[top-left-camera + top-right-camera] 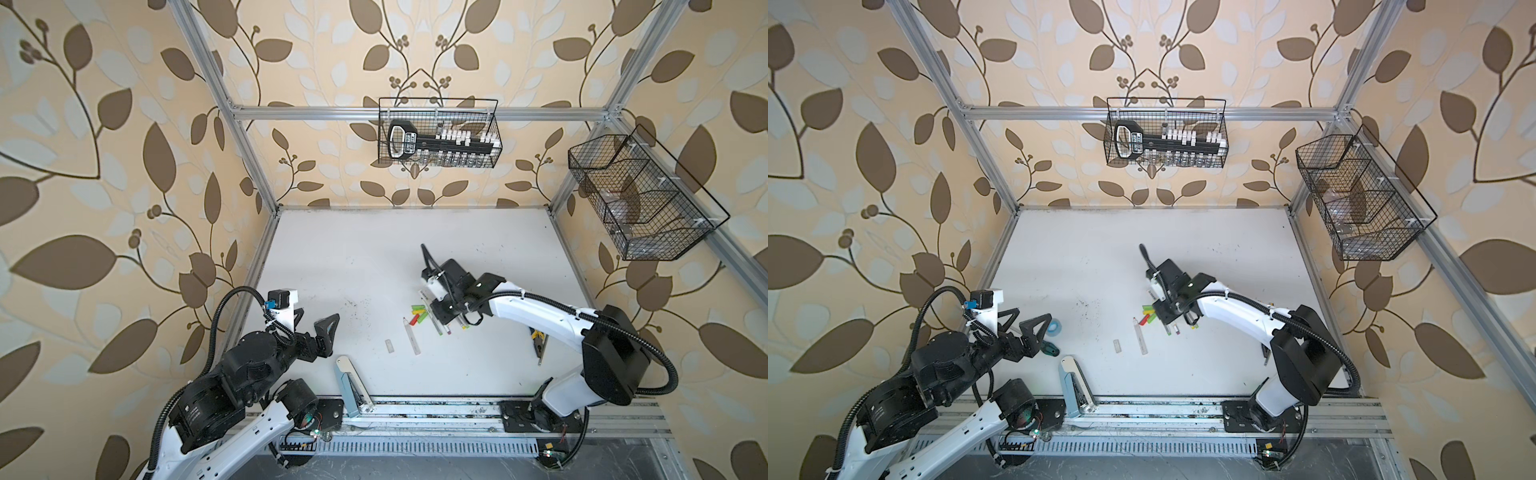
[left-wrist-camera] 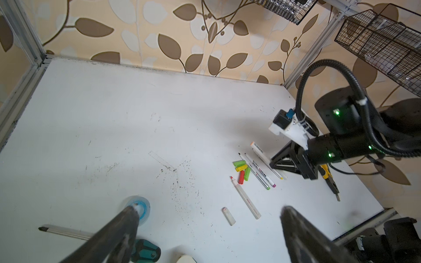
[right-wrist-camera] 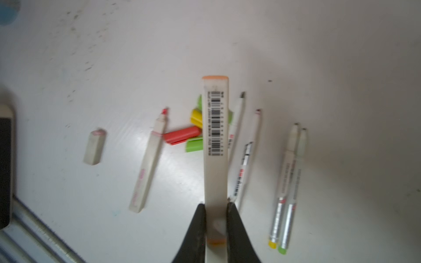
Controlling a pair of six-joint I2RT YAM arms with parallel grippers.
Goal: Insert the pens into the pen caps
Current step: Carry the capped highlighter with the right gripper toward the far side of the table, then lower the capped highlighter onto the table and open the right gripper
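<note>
My right gripper (image 3: pixel 216 205) is shut on a thick white pen (image 3: pixel 216 127) with an orange end and a barcode, held just above the table. In both top views this gripper (image 1: pixel 432 300) hangs over the pile. Below it lie green, yellow and red pen caps (image 3: pixel 193 134) (image 2: pixel 241 168), a thick red-tipped pen (image 3: pixel 148 164) (image 1: pixel 411 338), a whitish-grey cap (image 3: pixel 94 148) (image 1: pixel 389 345) and several slim pens (image 3: pixel 289 182) (image 2: pixel 262 170). Far to the left, my left gripper (image 2: pixel 210 208) (image 1: pixel 311 322) stands open and empty above the table.
A pale blue stapler (image 1: pixel 349 384) lies at the front edge. A tape roll (image 2: pixel 141 206) and a green-handled screwdriver (image 2: pixel 145 250) sit under the left gripper. Yellow-and-black pliers (image 2: pixel 328 175) lie right of the pens. Wire baskets (image 1: pixel 438 133) (image 1: pixel 640 199) hang on the frame.
</note>
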